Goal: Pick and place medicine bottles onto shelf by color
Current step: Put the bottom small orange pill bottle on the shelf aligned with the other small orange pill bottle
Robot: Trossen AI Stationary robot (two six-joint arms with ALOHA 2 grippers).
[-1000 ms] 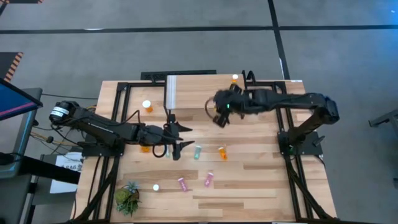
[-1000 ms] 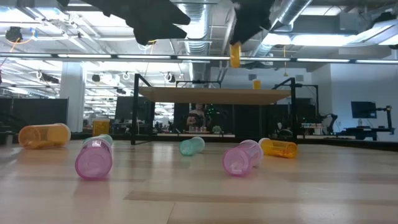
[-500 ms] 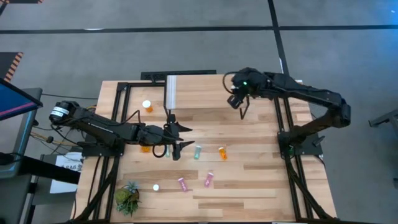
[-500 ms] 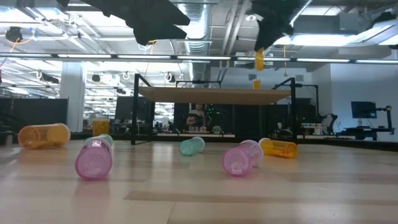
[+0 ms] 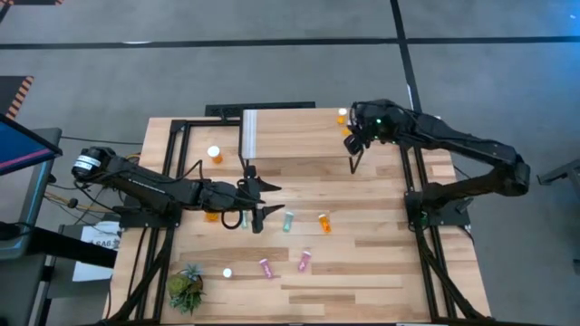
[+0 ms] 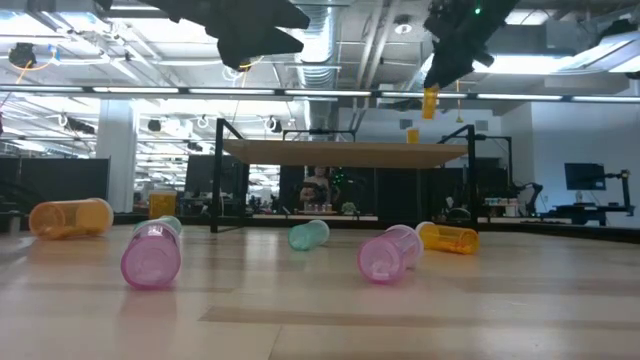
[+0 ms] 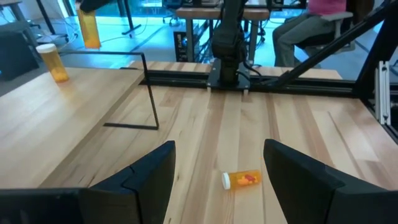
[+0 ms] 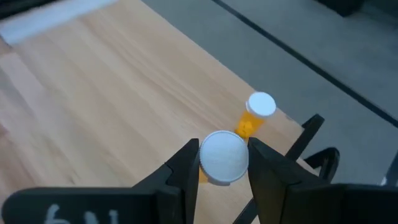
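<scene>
Fingers of the right gripper pinch the white cap of a small translucent orange pill bottle above the light-wood shelf's far right corner; lower it upright just beside the standing orange bottle without touching it, while the left gripper waits spread.

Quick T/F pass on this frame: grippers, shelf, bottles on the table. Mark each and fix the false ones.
1. The right gripper holds an orange bottle by its white cap. True.
2. That bottle rests on the shelf. False: it hangs above the shelf, apart from it.
3. An orange bottle stands upright on the shelf near the held one. True.
4. The left gripper grips a pink bottle. False: it is open and empty.
5. Both pink bottles lie on their sides on the table. True.
</scene>
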